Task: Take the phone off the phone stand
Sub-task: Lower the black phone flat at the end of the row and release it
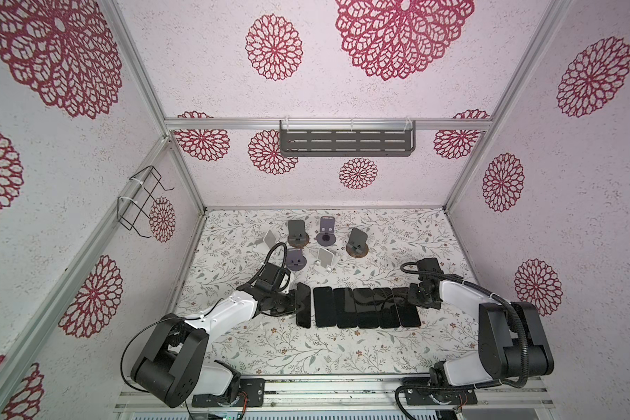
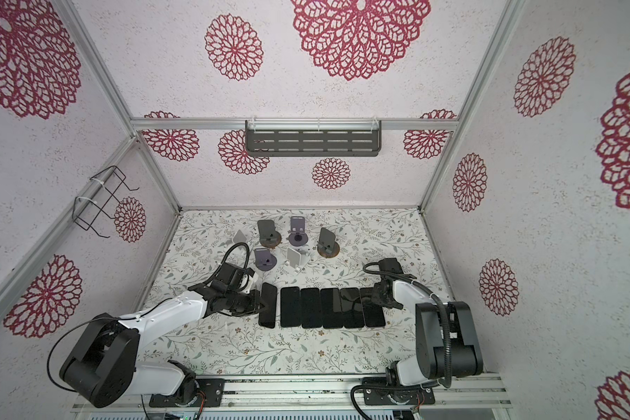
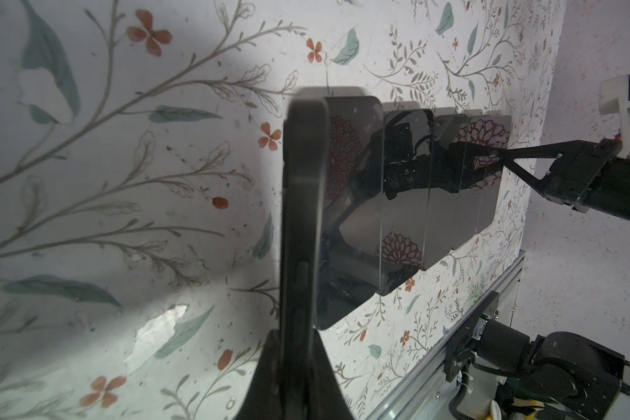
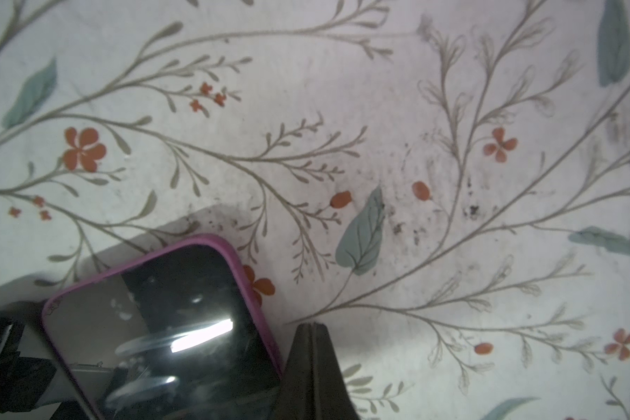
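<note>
So, bench (image 1: pixel 306 358): covered edge to edge in a pale print of grey twigs, teal leaves and small orange-red flowers; peppered with dark specks, worn through to a white patch (image 3: pixel 161 327) in the left wrist view.
Walls (image 1: pixel 306 182): white, rough-textured, stamped with crimson lace-like rosettes; closing in the back, left and right edges of the bench.
Frame (image 1: pixel 233 124): aluminium bars along the wall joints.
Rail (image 1: pixel 342 394): along the front edge, carrying both arm bases.
Shelf (image 1: pixel 346 142): grey, slotted, hung on the back wall above the bench.
Wire rack (image 1: pixel 142 202): black, tied to the left wall.
Phone stands (image 1: pixel 298 234): six, clustered near the back edge, left of centre, all bare.
Row of phones (image 1: pixel 366 307): five, flat, screens up, side by side across the middle of the bench; rightmost in a pink case (image 4: pixel 161 327).
Phone (image 3: pixel 302 218): off the stands, just beside the left end of the row, tipped towards its long edge; contact with the bench unclear.
Left tool (image 1: pixel 296 304): clenched on the phone.
Right tool (image 4: pixel 311 329): pinched closed, grasping nothing, over the right end of the row.
</note>
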Tool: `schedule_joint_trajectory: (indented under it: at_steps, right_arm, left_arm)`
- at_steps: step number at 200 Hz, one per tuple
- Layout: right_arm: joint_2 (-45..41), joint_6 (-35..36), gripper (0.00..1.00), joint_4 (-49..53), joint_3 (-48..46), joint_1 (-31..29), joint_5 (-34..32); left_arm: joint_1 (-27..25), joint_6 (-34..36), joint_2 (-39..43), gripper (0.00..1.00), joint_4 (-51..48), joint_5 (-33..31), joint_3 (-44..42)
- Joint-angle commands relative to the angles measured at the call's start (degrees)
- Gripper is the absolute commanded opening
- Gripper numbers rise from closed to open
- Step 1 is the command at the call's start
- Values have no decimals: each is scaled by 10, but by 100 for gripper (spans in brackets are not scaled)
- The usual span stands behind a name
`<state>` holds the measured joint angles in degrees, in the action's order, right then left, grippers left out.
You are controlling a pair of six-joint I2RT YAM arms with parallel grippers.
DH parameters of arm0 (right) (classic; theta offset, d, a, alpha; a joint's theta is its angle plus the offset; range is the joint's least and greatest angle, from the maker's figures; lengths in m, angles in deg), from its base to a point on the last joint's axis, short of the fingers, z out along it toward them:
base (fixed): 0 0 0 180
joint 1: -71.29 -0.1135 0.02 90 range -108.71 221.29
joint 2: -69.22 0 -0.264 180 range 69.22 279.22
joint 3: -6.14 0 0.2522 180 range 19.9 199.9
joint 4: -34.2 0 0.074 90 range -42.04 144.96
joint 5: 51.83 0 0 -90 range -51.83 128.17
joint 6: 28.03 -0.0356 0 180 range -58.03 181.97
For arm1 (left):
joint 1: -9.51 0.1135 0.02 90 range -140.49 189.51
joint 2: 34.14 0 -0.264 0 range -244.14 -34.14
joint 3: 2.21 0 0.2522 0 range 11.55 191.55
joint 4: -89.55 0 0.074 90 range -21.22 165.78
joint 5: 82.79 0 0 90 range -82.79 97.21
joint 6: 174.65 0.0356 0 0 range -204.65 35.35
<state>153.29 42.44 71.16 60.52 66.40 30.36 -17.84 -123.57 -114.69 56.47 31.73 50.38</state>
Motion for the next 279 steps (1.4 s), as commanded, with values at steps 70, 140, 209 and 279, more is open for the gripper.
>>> schedule_joint_trajectory:
  at_steps: [70, 140, 209, 279]
  right_arm:
    - [34, 8, 0, 11, 5, 4, 15]
    - [69, 16, 0, 11, 14, 3, 46]
    - [85, 29, 0, 11, 16, 4, 64]
    - [91, 31, 0, 2, 12, 3, 95]
  left_arm:
    - [1, -59, -49, 0, 14, -2, 23]
    - [6, -63, -69, 0, 8, -18, 37]
    - [6, -90, -85, 0, 34, -15, 38]
    - [6, -84, -82, 21, 21, -9, 36]
